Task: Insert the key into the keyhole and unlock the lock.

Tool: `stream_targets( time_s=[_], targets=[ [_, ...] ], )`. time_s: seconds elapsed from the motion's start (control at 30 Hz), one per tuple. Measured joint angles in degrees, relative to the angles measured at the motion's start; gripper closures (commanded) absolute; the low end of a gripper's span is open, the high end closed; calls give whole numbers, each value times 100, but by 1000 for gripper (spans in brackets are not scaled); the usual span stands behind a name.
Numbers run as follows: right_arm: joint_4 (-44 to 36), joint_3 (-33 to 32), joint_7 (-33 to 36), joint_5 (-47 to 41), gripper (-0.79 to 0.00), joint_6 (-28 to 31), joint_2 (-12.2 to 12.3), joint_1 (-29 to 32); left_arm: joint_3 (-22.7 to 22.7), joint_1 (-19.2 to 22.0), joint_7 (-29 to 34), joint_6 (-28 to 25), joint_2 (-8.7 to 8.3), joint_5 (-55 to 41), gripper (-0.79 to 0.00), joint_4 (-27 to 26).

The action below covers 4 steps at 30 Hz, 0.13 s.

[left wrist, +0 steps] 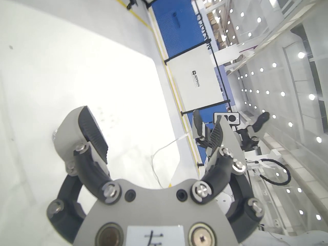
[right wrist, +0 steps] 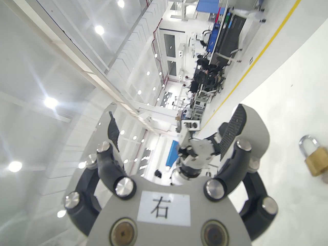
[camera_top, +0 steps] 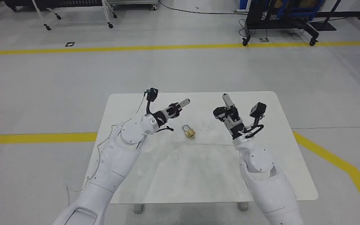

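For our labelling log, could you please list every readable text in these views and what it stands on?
"右": right wrist label, on the plate behind the right pincer.
"左", cut by the frame edge: left wrist label, behind the left pincer.
Barrier panel: brand print, not quoted.
Padlock: no readable text.

Bright; ceiling lights (right wrist: pixel 50 102) flare; table (left wrist: pixel 89 83) glares white.

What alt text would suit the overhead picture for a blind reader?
A brass padlock lies on a white table between two white robot arms; the left end effector and right end effector are just beyond it.
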<state>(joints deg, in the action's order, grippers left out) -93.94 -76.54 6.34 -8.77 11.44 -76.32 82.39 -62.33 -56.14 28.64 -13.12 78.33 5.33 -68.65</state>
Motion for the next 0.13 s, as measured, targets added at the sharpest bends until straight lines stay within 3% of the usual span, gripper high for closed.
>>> stream_targets(
  time_s=[0.13],
  targets=[
    [-65,-409,-779,209,-785,313,30,22,-294,-279,-543,-278,-101,598,-785,-408]
  ],
)
